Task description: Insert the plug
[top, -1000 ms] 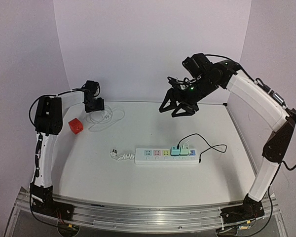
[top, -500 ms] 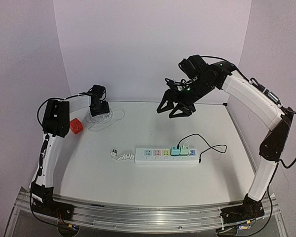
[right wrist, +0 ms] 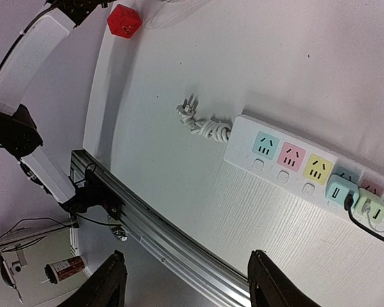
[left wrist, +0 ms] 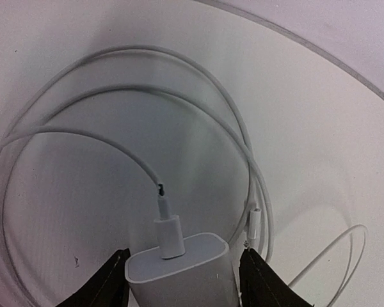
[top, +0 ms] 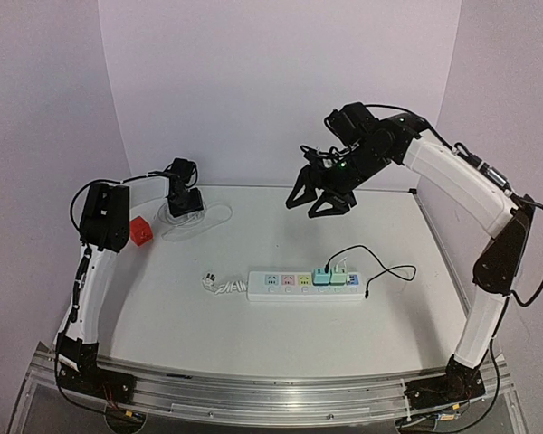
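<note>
A white charger plug [left wrist: 179,272] with a white cable [left wrist: 237,121] coiled round it lies at the back left of the table [top: 253,235]; it also shows in the top view [top: 190,215]. My left gripper [left wrist: 182,256] is down on it, one finger on each side, jaws open with the charger between them. The white power strip [top: 303,283] lies mid-table, with blue, pink and yellow sockets free [right wrist: 288,157] and two green plugs [top: 330,277] at its right end. My right gripper [top: 319,194] hangs open and empty high above the table's back middle.
A red cube [top: 140,231] sits left of the charger and shows in the right wrist view [right wrist: 123,20]. The strip's own bundled cord and plug [top: 217,284] lie at its left end. A black cable [top: 385,268] loops off the green plugs to the right.
My left gripper has swung right and down from beside the red cube onto the white charger. My right gripper has drifted slightly left, still open.
</note>
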You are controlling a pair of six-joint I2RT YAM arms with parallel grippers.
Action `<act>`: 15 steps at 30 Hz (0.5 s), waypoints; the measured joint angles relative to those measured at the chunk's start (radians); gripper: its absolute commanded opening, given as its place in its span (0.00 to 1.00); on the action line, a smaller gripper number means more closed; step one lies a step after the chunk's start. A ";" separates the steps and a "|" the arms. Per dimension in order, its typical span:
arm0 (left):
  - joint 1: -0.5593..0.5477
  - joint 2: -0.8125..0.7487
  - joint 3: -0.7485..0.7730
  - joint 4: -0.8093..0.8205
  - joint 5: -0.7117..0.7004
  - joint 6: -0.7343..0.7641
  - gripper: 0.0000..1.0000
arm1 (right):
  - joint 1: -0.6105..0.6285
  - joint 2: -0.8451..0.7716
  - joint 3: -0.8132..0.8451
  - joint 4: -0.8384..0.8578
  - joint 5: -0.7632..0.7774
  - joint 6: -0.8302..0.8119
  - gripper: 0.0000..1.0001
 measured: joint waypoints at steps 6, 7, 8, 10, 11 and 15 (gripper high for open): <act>-0.005 -0.008 -0.019 0.016 0.009 0.017 0.16 | 0.000 0.005 0.000 0.001 0.000 0.000 0.62; -0.005 -0.011 -0.027 0.024 0.009 0.024 0.11 | 0.000 0.005 0.000 0.001 0.000 0.000 0.62; -0.006 -0.014 -0.035 0.033 0.008 0.035 0.06 | 0.000 0.005 0.000 0.002 0.000 0.000 0.62; -0.007 -0.021 -0.048 0.047 0.007 0.057 0.00 | 0.000 0.005 0.000 0.002 0.001 0.000 0.62; -0.007 -0.028 -0.060 0.055 0.005 0.074 0.00 | 0.000 0.005 0.000 0.002 0.002 0.000 0.62; -0.008 -0.089 -0.165 0.107 0.004 0.173 0.00 | 0.000 0.005 0.000 0.003 0.020 0.005 0.62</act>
